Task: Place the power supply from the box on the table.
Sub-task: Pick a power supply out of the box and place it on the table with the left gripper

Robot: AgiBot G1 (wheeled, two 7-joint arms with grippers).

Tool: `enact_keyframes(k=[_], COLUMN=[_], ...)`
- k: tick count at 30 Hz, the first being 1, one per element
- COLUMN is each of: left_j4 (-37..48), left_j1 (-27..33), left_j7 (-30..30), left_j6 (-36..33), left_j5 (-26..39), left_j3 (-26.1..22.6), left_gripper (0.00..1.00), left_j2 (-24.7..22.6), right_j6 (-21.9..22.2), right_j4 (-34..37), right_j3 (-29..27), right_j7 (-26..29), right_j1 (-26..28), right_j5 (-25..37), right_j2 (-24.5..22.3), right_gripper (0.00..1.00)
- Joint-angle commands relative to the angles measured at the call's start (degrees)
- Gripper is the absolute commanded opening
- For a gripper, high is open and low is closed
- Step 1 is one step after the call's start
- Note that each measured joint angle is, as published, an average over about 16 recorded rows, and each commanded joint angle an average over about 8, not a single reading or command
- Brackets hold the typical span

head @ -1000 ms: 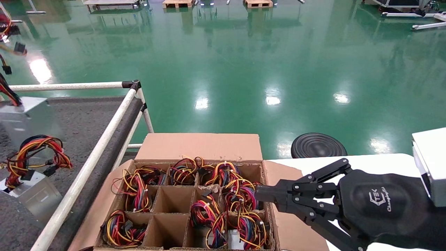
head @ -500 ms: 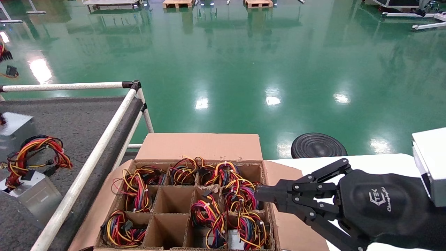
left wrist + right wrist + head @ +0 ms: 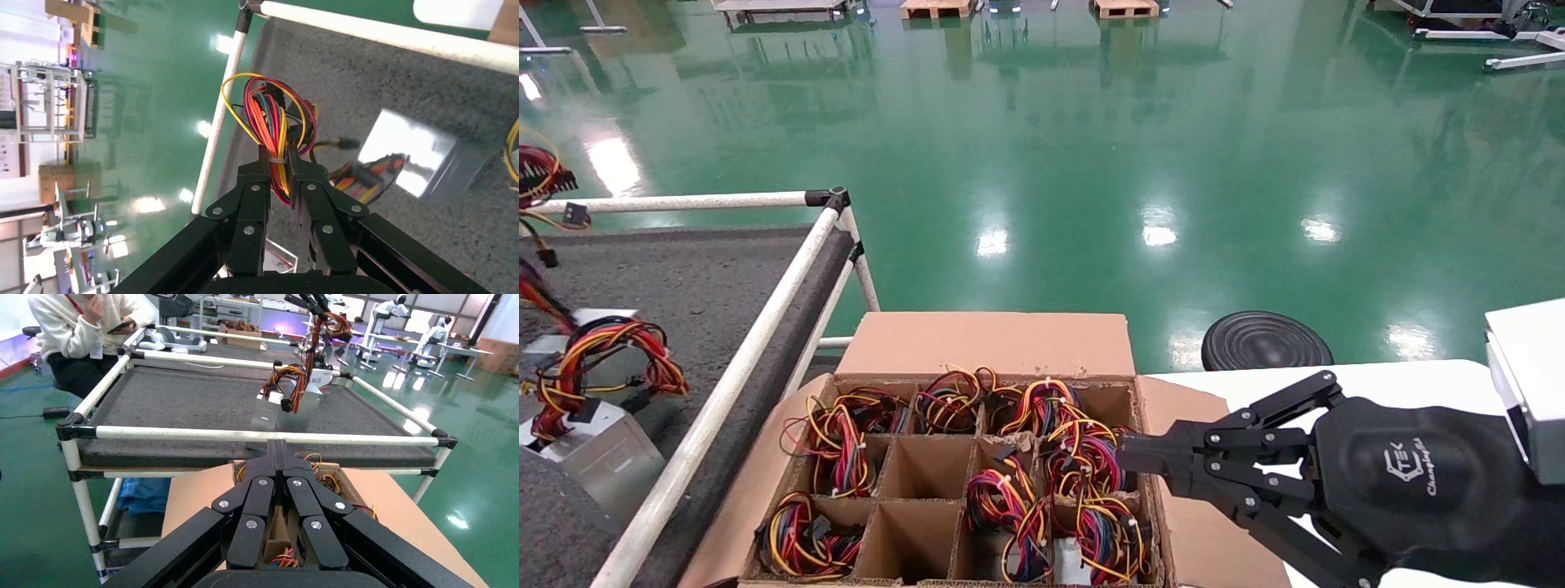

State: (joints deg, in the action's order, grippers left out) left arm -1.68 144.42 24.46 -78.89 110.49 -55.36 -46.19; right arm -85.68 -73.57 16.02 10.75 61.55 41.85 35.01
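Our left gripper is clamped on the wire bundle of the power supply, whose silver case sits low over the table, near its far rail; we cannot tell whether it has touched down. We judge the case stiff and fairly heavy and the wires soft, so it may swing; the case would give a surer hold. Our right gripper, fingers pressed together, hangs over the box at its right edge.
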Motion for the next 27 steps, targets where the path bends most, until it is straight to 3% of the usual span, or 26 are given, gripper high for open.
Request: enact_keyframes(k=[1, 27], left_j4=[0.3, 4.3], left_j1=[-0.1, -4.7], left_j7=[0.2, 3.5], left_j6=[-0.2, -2.6], left_j5=[0.0, -1.7], left_j3=[0.0, 2.1], left_gripper=[0.00, 0.00], left_j2=[0.0, -0.7], right_j6=[0.0, 0.0], right_j4=[0.0, 0.0], right_j3=[0.0, 0.0], right_j7=[0.0, 0.0], right_j1=[0.0, 0.0], right_j5=[0.0, 0.0], right_j2=[0.0, 0.0], right_gripper=[0.00, 0.00])
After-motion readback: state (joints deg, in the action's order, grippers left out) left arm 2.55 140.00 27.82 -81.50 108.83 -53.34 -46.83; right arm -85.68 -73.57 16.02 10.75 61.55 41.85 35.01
